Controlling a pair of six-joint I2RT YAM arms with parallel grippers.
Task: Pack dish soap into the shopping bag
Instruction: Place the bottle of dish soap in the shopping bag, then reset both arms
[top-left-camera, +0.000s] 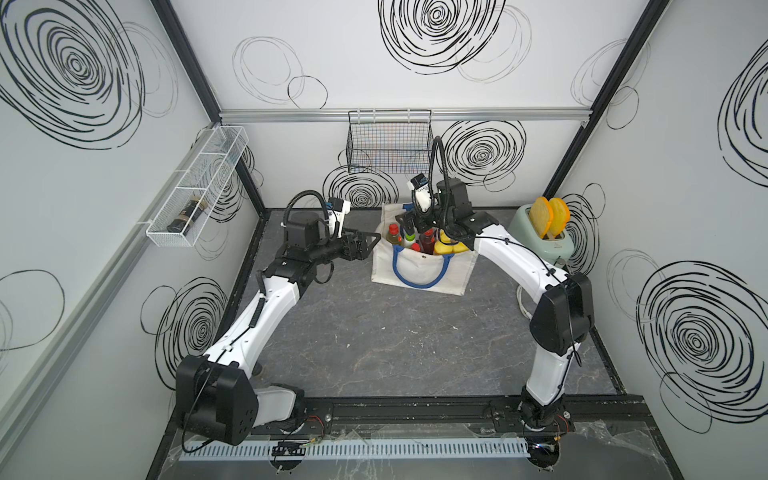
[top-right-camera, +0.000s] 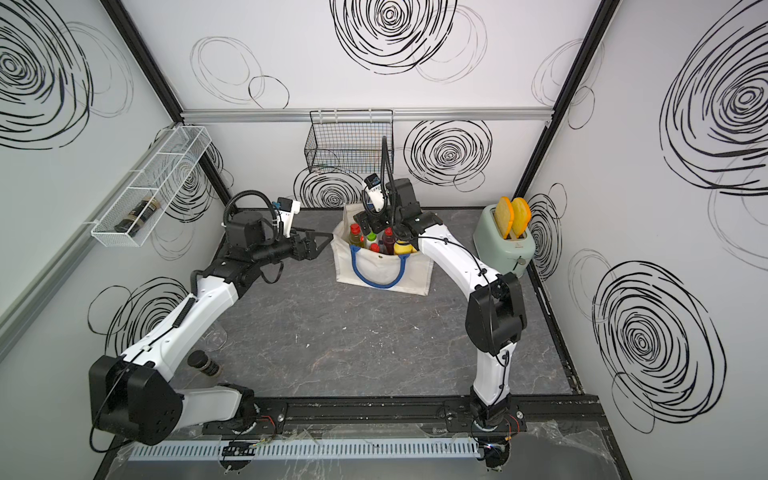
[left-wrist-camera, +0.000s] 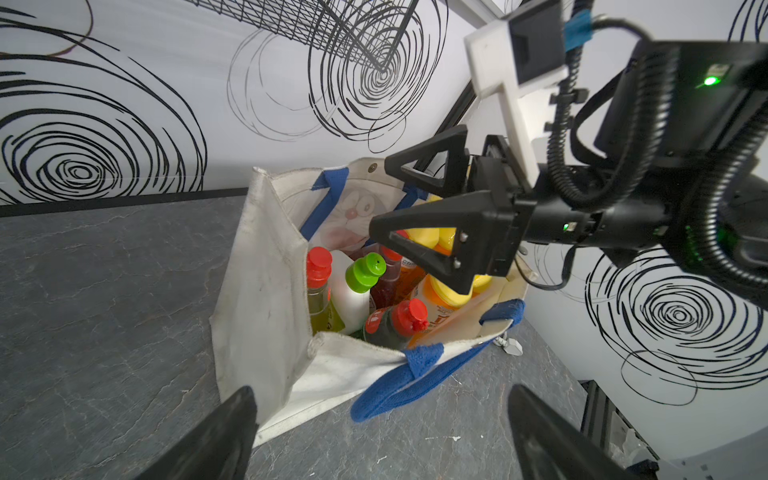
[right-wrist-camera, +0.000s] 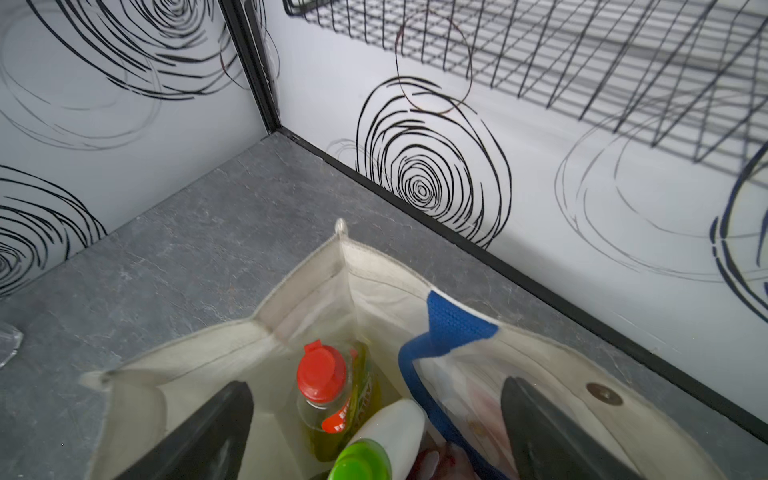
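Note:
The white shopping bag (top-left-camera: 419, 270) (top-right-camera: 386, 270) with blue handles stands open at the back middle of the table. Several dish soap bottles stand inside it: a red-capped one with yellow liquid (right-wrist-camera: 322, 374) (left-wrist-camera: 319, 266), a white one with a green cap (left-wrist-camera: 365, 272) (right-wrist-camera: 386, 428), a dark red-capped one (left-wrist-camera: 409, 316) and orange ones with yellow caps (top-left-camera: 451, 247). My right gripper (top-left-camera: 409, 226) (right-wrist-camera: 376, 390) (left-wrist-camera: 380, 195) hangs open just over the bag's mouth, holding nothing. My left gripper (top-left-camera: 372, 246) (left-wrist-camera: 380, 399) is open and empty beside the bag's left wall.
A black wire basket (top-left-camera: 388, 143) hangs on the back wall above the bag. A white wire shelf (top-left-camera: 195, 195) holding a dark jar is on the left wall. A green toaster (top-left-camera: 544, 245) with toast stands at the back right. Another dark jar (top-right-camera: 203, 363) lies near the left arm's base.

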